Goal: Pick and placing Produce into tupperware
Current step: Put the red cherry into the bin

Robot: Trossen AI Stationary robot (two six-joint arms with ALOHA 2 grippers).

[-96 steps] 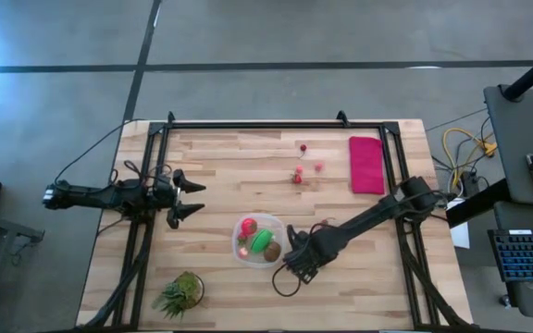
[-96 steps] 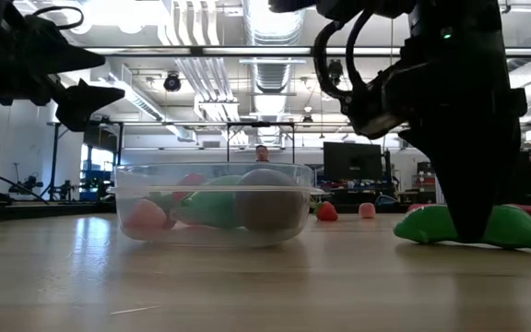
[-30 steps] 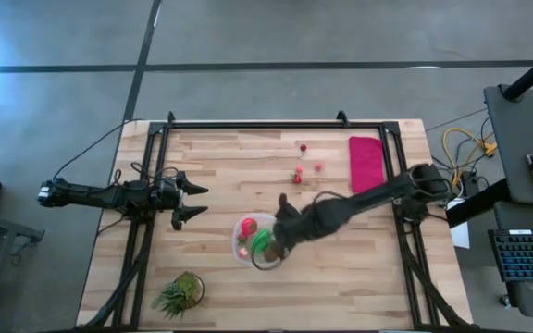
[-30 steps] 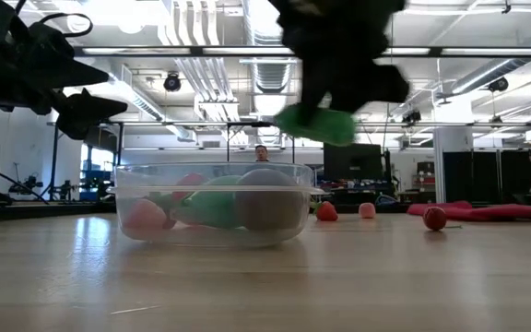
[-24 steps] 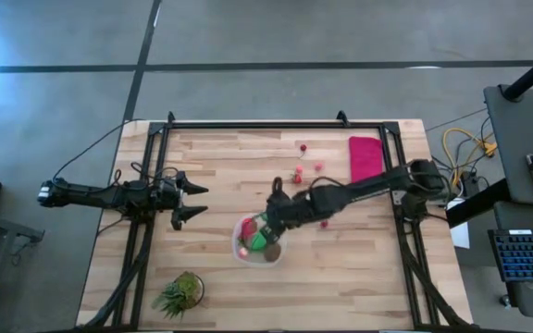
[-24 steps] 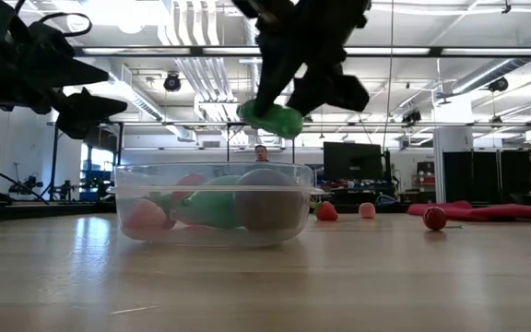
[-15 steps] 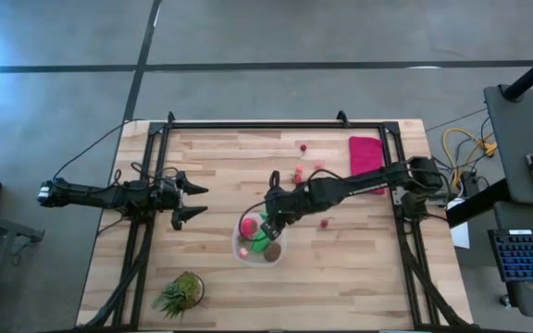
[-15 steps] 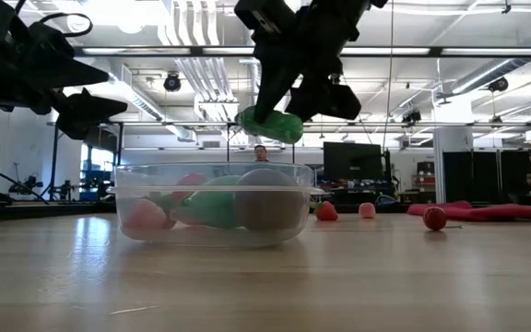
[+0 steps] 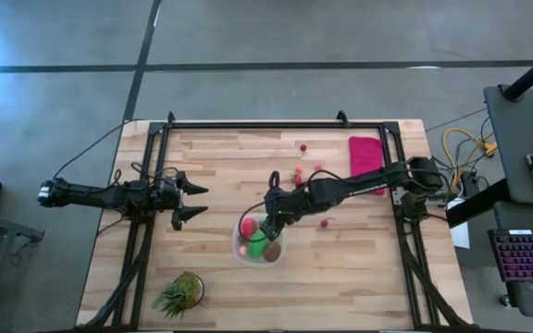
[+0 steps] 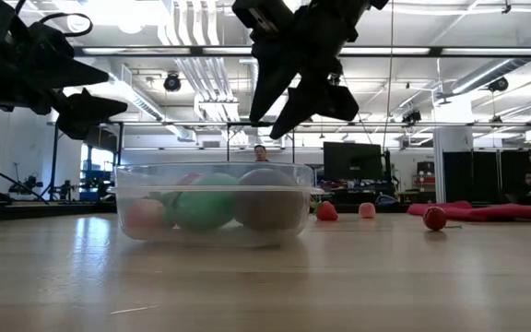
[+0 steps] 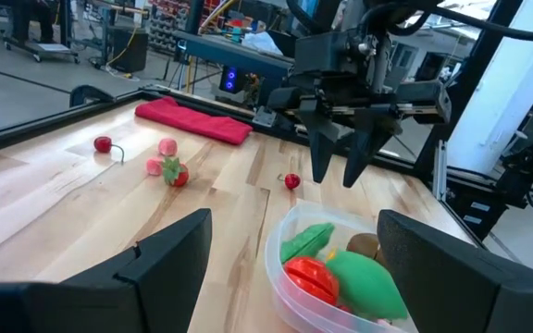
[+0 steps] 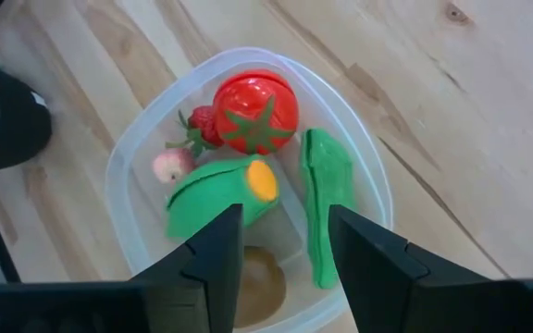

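Note:
The clear tupperware (image 9: 259, 239) stands mid-table. It holds a red tomato (image 12: 255, 109), a green piece with a yellow end (image 12: 216, 199), a green oblong piece (image 12: 327, 217), a brown piece (image 12: 257, 282) and a pink berry (image 12: 169, 166). My right gripper (image 10: 270, 118) hangs open above the tupperware (image 10: 212, 203), fingers pointing down, nothing between them. My left gripper (image 9: 192, 202) waits open off the tupperware's left side, above the table. Small red berries (image 11: 176, 176) lie loose on the wood toward the far side.
A flat red cloth (image 9: 365, 165) lies at the far right. A potted spiky plant (image 9: 181, 292) stands near the front left corner. One berry (image 9: 323, 223) lies just right of the tupperware. A black frame (image 9: 248, 125) runs along the table's far edge.
My right gripper has carried a green piece up and toward the table's far left, over the tupperware, then let go of it. The green piece has fallen into the tupperware and lies there among the other pieces.

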